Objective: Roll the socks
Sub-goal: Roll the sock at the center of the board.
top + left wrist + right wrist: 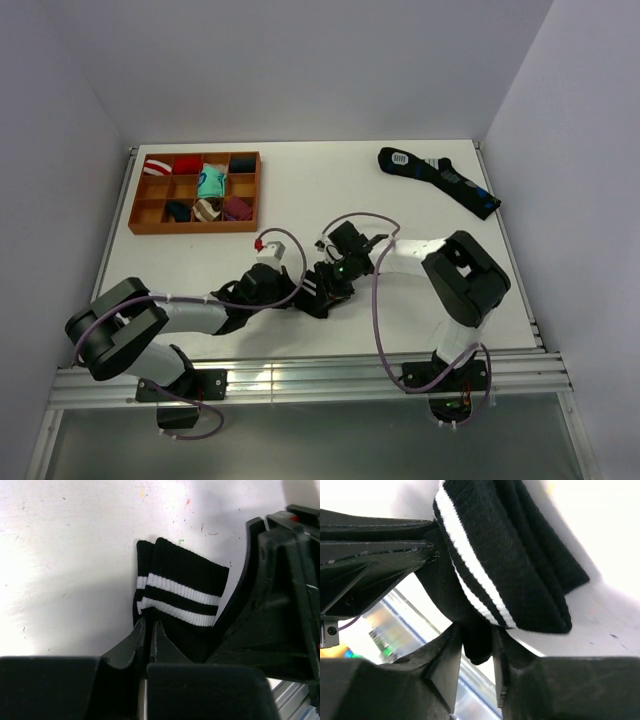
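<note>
A pair of black socks with two white stripes (313,298) lies near the table's front middle, cuffs stacked, and shows in the left wrist view (180,592) and the right wrist view (510,565). My left gripper (297,292) comes from the left, and its jaws (148,630) are shut on a thin edge of the black sock. My right gripper (333,277) comes from the right, and its jaws (478,642) are partly open around a fold of the same sock. The two grippers are almost touching. The rest of the sock is hidden under them.
An orange compartment tray (139,212) with several rolled socks stands at the back left. A dark pair of socks with blue markings (440,180) lies flat at the back right. The table's metal front rail (300,380) runs just behind the arm bases.
</note>
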`<state>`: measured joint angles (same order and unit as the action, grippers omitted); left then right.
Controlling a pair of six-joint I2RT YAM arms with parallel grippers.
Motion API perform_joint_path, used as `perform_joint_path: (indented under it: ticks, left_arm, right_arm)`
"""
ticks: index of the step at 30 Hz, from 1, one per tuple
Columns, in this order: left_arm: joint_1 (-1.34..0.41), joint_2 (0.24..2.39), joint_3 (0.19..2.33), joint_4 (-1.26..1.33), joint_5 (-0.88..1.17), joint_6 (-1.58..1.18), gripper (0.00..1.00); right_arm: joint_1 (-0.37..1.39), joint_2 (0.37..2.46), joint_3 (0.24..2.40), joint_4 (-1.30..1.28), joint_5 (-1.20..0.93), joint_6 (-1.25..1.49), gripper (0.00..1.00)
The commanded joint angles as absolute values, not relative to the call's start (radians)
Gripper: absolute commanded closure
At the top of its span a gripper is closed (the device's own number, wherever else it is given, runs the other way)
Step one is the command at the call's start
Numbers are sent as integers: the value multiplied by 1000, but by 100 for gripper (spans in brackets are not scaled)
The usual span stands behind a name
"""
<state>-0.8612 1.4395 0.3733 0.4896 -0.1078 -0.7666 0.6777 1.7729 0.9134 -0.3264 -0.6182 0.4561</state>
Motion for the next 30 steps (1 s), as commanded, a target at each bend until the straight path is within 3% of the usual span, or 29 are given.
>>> perform_joint_path:
  ticks: [1,7,18,30]
  left_arm:
    - [-871,1494,385,272,-149,-755,100]
    - [-873,1526,449,149,-164,-768,100]
    - [-877,1588,532,22,-135,-793,100]
    - [-876,1605,615,-81,-72,-753,100]
  right_arm:
    - [676,1737,842,-266,-405,434,62]
    - [677,1567,756,-157,-330,462,55]
    - [689,1226,554,150,-241,446,51]
    - [896,1226,448,414,-68,325,49]
